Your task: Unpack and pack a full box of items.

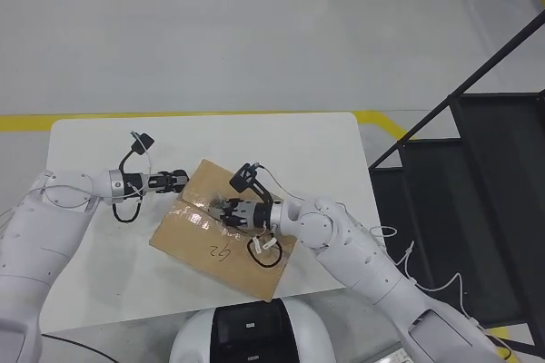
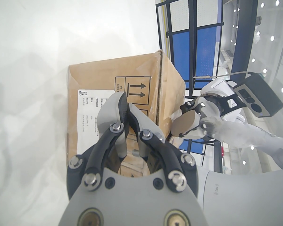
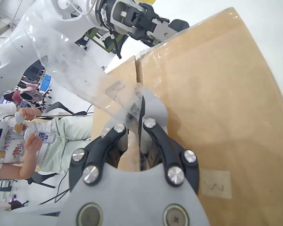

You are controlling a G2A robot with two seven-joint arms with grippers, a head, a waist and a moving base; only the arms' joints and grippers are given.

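A single brown cardboard box [image 1: 189, 238] lies flat on a white table [image 1: 91, 145], turned at a slant to the table's edges. Its long axis runs from the far left down toward the near right. The top flaps are closed, and the seam [image 3: 135, 71] between them runs along that long axis. Two grippers work at the box. The left gripper [image 2: 124, 99] is at the far-left short end, its two fingers pressed together with nothing between them. Its tips rest on the end face, over the edge of a white shipping label [image 2: 85, 109] and beside printed upward-arrow marks [image 2: 138, 90]. The right gripper [image 3: 139, 105] is above the top of the box, over the seam, with its jaws closed on one strip of clear tape [image 3: 85, 76]. The strip rises off the box from the seam and trails loosely away from the fingers. One small pale patch [image 3: 215, 184] with a handwritten mark is stuck on the box top.
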